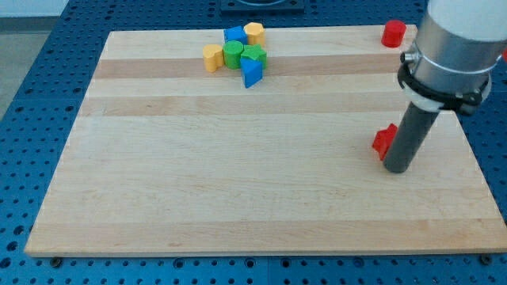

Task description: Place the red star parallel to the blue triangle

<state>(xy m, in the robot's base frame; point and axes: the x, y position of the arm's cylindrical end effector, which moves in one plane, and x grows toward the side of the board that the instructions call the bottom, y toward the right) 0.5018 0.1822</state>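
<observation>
On the pale wooden board [238,182], my tip [395,168] rests at the right of the frame, touching or just beside the small red star-shaped block [384,140], which sits on the tip's left side, partly hidden behind the dark rod. There is no gripper on this arm, so nothing is clenched or released; the rod can only shove. Standing to the star's right suits a push toward the frame's left, which is likely why the tip is placed there.

The blue triangular block [251,73] lies well apart, at the upper middle of the frame, at the lower right edge of a tight cluster: a blue block [234,35], a yellow block [254,33], another yellow block [212,57], a green round block [232,54] and a green block [255,55]. A separate red cylinder-like block [394,33] stands near the board's upper right corner.

I judge the task barely under way; the star has a long leftward and upward slide ahead, and must stop short of disturbing the cluster.
</observation>
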